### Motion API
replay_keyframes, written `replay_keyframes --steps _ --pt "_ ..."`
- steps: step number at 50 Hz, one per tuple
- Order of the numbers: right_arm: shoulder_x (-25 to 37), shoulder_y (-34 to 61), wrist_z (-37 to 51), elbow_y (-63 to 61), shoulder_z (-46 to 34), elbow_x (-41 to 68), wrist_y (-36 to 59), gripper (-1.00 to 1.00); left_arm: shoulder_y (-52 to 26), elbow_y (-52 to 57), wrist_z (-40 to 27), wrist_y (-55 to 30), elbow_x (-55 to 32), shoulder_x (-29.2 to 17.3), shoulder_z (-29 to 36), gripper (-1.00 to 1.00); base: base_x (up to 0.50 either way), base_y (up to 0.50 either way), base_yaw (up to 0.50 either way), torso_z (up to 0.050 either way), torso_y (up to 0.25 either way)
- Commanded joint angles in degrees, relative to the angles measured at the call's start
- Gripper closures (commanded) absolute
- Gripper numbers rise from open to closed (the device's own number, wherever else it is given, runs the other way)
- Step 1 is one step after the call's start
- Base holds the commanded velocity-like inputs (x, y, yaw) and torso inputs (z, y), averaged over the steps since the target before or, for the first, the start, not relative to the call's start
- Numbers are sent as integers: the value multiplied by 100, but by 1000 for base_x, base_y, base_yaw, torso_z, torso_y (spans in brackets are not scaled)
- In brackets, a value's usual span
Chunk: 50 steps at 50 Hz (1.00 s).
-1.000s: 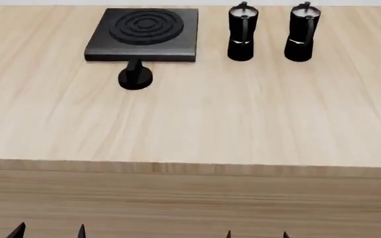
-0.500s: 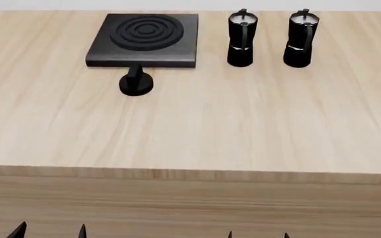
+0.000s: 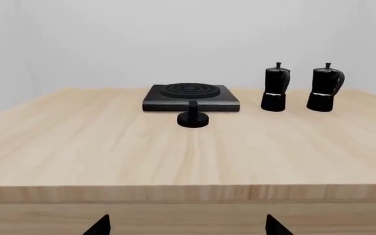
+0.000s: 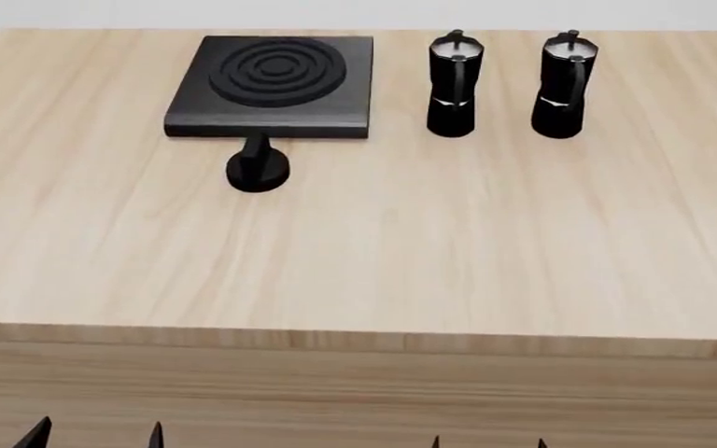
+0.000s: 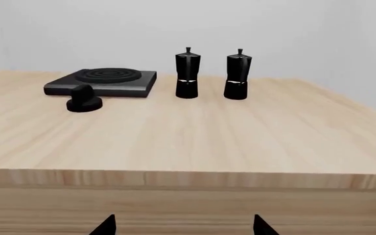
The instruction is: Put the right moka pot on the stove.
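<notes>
Two black moka pots stand upright at the back right of the wooden table (image 4: pixel 372 243). The right moka pot (image 4: pixel 562 86) is the outer one; it also shows in the left wrist view (image 3: pixel 322 88) and the right wrist view (image 5: pixel 237 75). The other pot (image 4: pixel 454 84) stands to its left. The stove (image 4: pixel 274 84), a dark slab with ring burner, lies at the back left; it shows in both wrist views (image 3: pixel 190 97) (image 5: pixel 103 81). My left gripper (image 4: pixel 94 435) and right gripper (image 4: pixel 488 442) are open and empty, low in front of the table's front edge, far from the pots.
A black knob (image 4: pixel 258 166) stands on the table just in front of the stove, also in the wrist views (image 3: pixel 193 116) (image 5: pixel 83 100). The table's front face (image 4: pixel 358 392) lies between my grippers and the tabletop.
The head view has shifted: the table, stove and pots sit lower in the picture than before, and more of the far edge shows. The fingertips stay at the bottom edge.
</notes>
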Motion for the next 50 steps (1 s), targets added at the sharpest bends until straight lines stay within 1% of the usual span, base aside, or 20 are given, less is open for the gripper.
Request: replay_keyframes --steps 1,6,7,9,10,11,13,16,19,21,32,50 --pt "54 8 63 32 -63 51 -39 -100 13 0 8 88 -112 -69 76 -100 0 0 0 45 37" --pt "77 11 98 7 -94 60 -15 -100 12 8 -44 87 -117 -86 95 -100 0 0 0 49 52" --pt "82 6 97 10 -101 66 -42 -100 18 14 46 126 -179 -107 125 -100 0 0 0 50 53" --pt "94 -9 110 -14 -121 58 -39 -100 9 11 -38 97 -161 -96 104 -100 0 0 0 50 52" --pt "97 -5 114 17 -126 58 -65 -100 -19 -24 -193 54 -86 -63 62 -100 0 0 0 50 51" --pt "101 -1 120 22 -130 61 -65 -100 -32 -28 -250 12 4 -75 91 -100 0 0 0 0 0" --pt "109 6 135 4 -132 77 -33 -100 19 30 -101 151 -194 -93 81 -100 0 0 0 0 0" --pt "122 2 157 -32 -144 87 -11 -100 -28 6 -218 14 -138 -88 86 -100 0 0 0 0 0" --pt "130 9 165 -4 -162 96 -48 -100 -25 -24 -262 89 -65 -102 125 -100 0 0 0 0 0" --pt "131 22 173 23 -171 111 -34 -100 5 -25 -165 278 -207 -112 99 -100 0 0 0 0 0" --pt "169 39 257 -38 -223 117 104 -100 -16 -17 -224 157 -200 -170 187 -100 0 0 0 0 0" --pt "217 58 308 14 -291 203 46 -100 -66 -61 -343 83 -220 -223 263 -100 192 0 0 0 0"
